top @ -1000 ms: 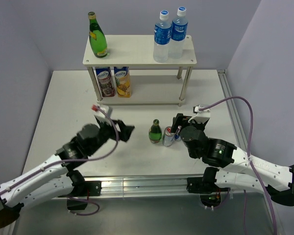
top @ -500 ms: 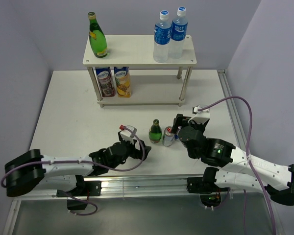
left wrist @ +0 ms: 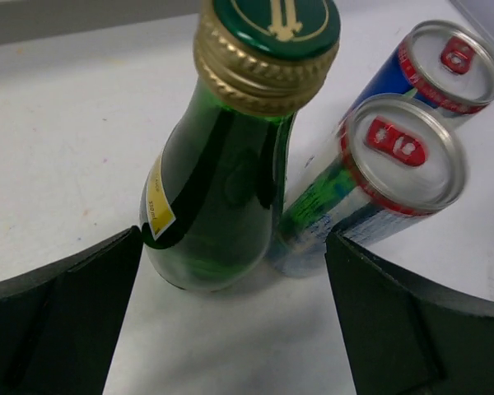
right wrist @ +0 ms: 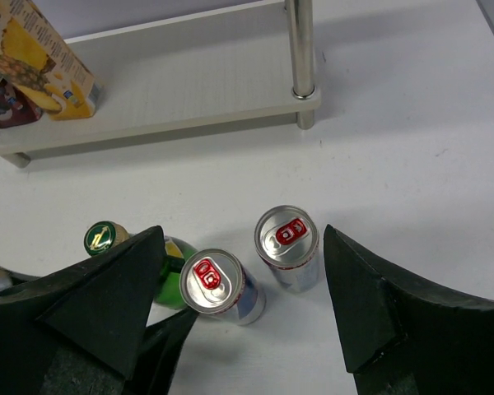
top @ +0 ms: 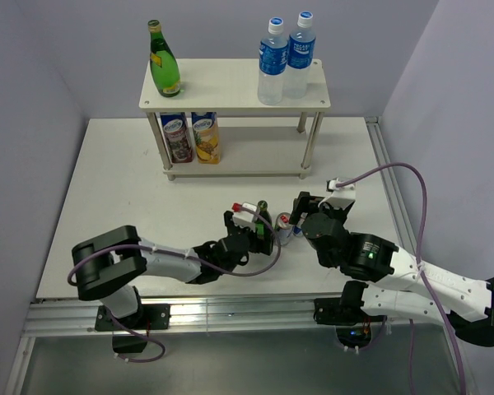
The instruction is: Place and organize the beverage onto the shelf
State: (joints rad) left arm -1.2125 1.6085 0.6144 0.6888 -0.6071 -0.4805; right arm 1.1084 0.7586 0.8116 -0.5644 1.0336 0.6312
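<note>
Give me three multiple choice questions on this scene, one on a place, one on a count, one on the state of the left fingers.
1. Where on the shelf do the two juice cartons stand? A. top board B. lower board C. neither
2. How many cans stand on the table? A. one B. three C. two
3. The left fingers are: A. open B. shut on a can C. shut on a cap

1 B: they stand under the top board, at its left end. 2 C: the right wrist view shows two tops. 3 A: a wide gap between them frames the small green bottle.
</note>
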